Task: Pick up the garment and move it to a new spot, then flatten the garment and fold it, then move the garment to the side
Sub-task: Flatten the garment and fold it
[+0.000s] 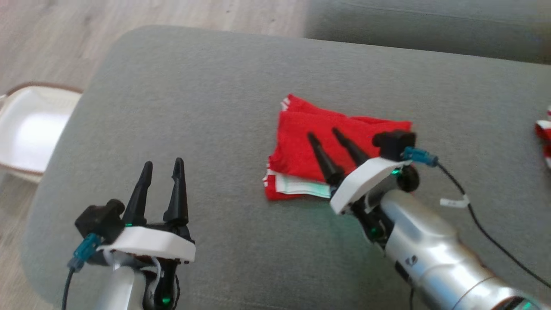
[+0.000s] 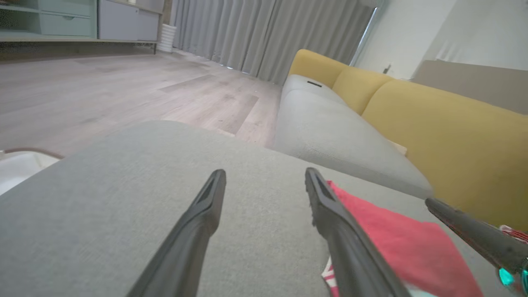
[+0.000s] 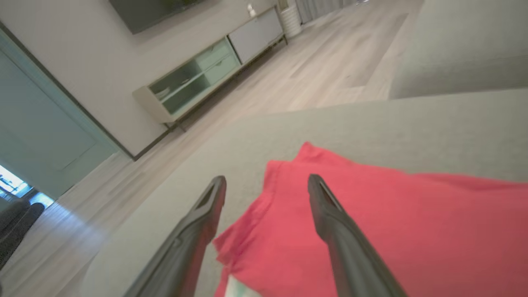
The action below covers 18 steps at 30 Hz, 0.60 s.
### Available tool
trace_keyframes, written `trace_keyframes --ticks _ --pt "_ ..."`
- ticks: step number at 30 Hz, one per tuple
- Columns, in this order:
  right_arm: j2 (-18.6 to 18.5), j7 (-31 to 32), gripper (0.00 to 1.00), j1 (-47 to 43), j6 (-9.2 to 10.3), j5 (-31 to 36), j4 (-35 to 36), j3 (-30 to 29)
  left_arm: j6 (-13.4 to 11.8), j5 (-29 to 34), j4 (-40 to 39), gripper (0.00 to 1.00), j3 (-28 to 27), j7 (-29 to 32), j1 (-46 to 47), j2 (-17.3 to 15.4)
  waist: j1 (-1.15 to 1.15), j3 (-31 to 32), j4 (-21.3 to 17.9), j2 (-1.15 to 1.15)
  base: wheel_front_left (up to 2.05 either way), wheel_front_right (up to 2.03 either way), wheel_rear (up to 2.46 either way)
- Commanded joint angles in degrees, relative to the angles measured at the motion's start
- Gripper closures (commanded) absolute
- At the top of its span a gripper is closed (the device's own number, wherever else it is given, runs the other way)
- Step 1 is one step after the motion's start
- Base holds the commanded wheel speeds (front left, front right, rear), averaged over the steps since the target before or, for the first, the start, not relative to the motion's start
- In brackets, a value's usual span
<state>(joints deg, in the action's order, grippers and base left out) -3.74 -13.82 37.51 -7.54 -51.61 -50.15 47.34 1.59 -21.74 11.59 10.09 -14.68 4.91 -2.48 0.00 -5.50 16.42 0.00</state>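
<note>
Nearest to me, my left gripper (image 1: 163, 162) hangs over the grey cushion (image 1: 193, 94), fingers apart. My right gripper (image 1: 323, 132) also has its fingers apart, over the folded garment (image 1: 297, 148), which lies near the cushion's middle.

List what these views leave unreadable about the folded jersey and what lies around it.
- Lettering on the garment: head view, folded out of sight.
- The garment's near right corner: head view, under the right claw and its wrist.
- A red-and-white cloth: head view, cut off by the right edge.
- The white container: head view, cut by the left edge.
</note>
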Motion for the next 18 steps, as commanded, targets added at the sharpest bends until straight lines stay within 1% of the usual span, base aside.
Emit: trace_keyframes --ticks 1,3,5,7,8,10,14,18 --pt "0.9 -0.9 0.00 1.8 0.05 1.2 0.4 -0.9 0.2 0.4 -2.2 0.00 -2.3 -0.3 2.1 -0.4 0.00 0.8 -2.5 0.00 0.00 0.00 0.00" --pt "0.4 -1.1 0.00 2.5 0.05 4.1 -0.7 -3.4 0.2 0.4 -2.7 0.00 -2.6 -0.3 2.2 -0.4 0.00 0.8 -4.3 0.00 0.00 0.00 0.00" --pt "-1.4 -1.1 0.00 2.6 0.05 7.9 0.2 -7.6 0.4 1.6 -3.3 0.00 -2.8 -0.3 2.7 -0.4 0.00 0.8 -6.1 0.00 0.00 0.00 0.00" --pt "-3.2 -1.2 0.00 1.4 0.05 11.7 1.9 -12.7 0.7 2.5 -3.8 0.00 -3.0 -0.3 3.2 -0.4 0.00 0.9 -7.6 0.00 0.00 0.00 0.00" --pt "-4.5 -1.2 0.00 -0.6 0.05 15.7 4.5 -17.7 0.8 2.5 -4.2 0.00 -3.5 -0.3 3.8 -0.4 0.00 1.0 -9.0 0.00 0.00 0.00 0.00" --pt "-5.4 -1.2 0.00 -3.2 0.05 19.7 7.5 -22.5 0.9 2.7 -4.6 0.00 -4.0 -0.3 4.4 -0.4 0.00 1.2 -10.3 0.00 0.00 0.00 0.00" --pt "-5.2 -1.2 0.00 -8.9 0.05 25.5 13.7 -30.3 0.8 2.8 -5.5 0.00 -4.9 -0.3 4.6 -0.4 0.00 1.5 -12.6 0.00 0.00 0.00 0.00" --pt "-3.6 -1.2 0.00 -14.1 0.05 30.9 19.6 -36.6 1.0 2.6 -6.0 0.00 -5.4 -0.3 4.2 -0.4 0.00 1.6 -14.7 0.00 0.00 0.00 0.00"
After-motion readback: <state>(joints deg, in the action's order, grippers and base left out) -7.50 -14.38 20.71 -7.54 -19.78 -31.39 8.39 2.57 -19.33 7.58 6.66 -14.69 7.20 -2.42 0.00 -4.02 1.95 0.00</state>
